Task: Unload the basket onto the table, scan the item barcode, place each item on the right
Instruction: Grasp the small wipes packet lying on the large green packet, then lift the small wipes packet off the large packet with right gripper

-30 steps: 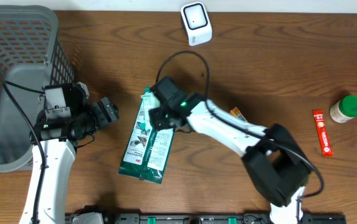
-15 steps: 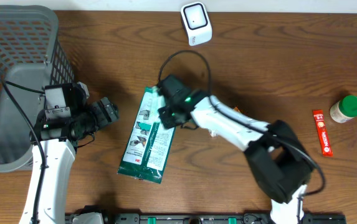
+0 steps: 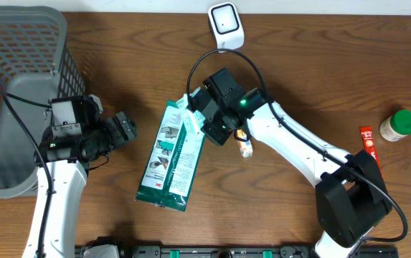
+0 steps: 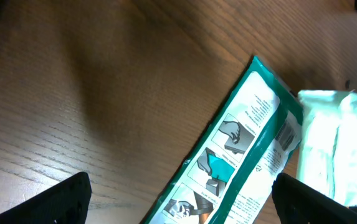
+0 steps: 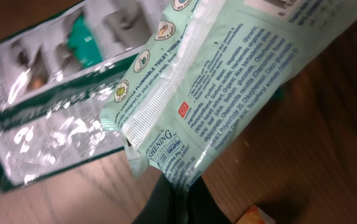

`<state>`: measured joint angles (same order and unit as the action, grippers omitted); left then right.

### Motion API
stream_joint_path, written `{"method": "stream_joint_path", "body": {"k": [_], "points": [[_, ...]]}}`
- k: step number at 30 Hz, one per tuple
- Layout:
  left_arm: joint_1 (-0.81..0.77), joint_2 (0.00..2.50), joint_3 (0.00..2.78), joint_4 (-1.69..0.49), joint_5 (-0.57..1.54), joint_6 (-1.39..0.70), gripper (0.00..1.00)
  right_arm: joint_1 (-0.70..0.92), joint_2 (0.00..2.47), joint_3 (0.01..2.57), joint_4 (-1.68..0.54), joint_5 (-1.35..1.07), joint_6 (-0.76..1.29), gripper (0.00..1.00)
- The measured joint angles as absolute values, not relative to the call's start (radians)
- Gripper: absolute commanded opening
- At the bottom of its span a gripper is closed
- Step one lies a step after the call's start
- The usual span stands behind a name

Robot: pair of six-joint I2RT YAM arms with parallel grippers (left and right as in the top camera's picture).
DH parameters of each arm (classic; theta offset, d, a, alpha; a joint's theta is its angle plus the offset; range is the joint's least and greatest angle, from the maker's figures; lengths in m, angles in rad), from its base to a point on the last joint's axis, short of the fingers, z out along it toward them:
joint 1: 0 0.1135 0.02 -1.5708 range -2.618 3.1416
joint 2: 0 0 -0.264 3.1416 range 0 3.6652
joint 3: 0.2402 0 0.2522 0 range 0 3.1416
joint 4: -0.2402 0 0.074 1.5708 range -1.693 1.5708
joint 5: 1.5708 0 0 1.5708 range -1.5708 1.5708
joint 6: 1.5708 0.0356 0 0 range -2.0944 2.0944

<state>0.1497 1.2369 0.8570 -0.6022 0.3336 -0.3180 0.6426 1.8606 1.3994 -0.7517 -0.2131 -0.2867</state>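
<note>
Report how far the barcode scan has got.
Done: the right gripper is shut on one end of the pale green wipes pack, so the pick-up looks made. In hand: the pack is held over the dark green packet, short of the white scanner. Left: bring its barcode before the scanner. The left gripper is open and empty.

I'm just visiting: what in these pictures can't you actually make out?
- Barcode on the pale green wipes pack: right wrist view, only a label cut off by the top edge shows.
- Fingertips of the right gripper: overhead, covered by its own body and the pack.
- Small orange item: overhead, partly under the right arm, too small to name.
- Lettering on the red stick pack: overhead, too small.
</note>
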Motion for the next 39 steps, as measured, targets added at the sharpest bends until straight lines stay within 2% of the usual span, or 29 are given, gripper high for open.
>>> {"method": "stream_joint_path", "body": {"k": [4, 6, 8, 12, 16, 20, 26, 32, 39], "points": [[0.150, 1.237, 0.857, -0.602, 0.334, -0.318, 0.93, 0.651, 1.861, 1.399, -0.791, -0.241, -0.432, 0.02], [0.150, 1.237, 0.857, -0.602, 0.334, -0.318, 0.93, 0.656, 1.861, 1.399, -0.804, -0.248, -0.521, 0.08], [0.150, 1.237, 0.857, -0.602, 0.334, -0.318, 0.93, 0.661, 1.861, 1.399, -0.807, -0.252, -0.601, 0.29], [0.150, 1.237, 0.857, -0.603, 0.334, -0.318, 0.93, 0.663, 1.861, 1.399, -0.774, -0.260, -0.705, 0.85], [0.150, 1.237, 0.857, -0.602, 0.334, -0.318, 0.93, 0.663, 1.861, 1.399, -0.709, -0.262, -0.715, 0.99], [0.150, 1.237, 0.857, -0.602, 0.334, -0.318, 0.93, 0.662, 1.861, 1.399, -0.676, -0.263, -0.599, 0.99], [0.150, 1.237, 0.857, -0.602, 0.334, -0.318, 0.93, 0.638, 1.861, 1.399, -0.687, -0.276, -0.238, 0.99], [0.150, 1.237, 0.857, -0.602, 0.334, -0.318, 0.93, 0.586, 1.861, 1.399, -0.701, -0.277, 0.039, 0.99], [0.150, 1.237, 0.857, -0.602, 0.334, -0.318, 0.93, 0.572, 1.865, 1.398, -0.701, -0.265, 0.189, 0.99]]}}
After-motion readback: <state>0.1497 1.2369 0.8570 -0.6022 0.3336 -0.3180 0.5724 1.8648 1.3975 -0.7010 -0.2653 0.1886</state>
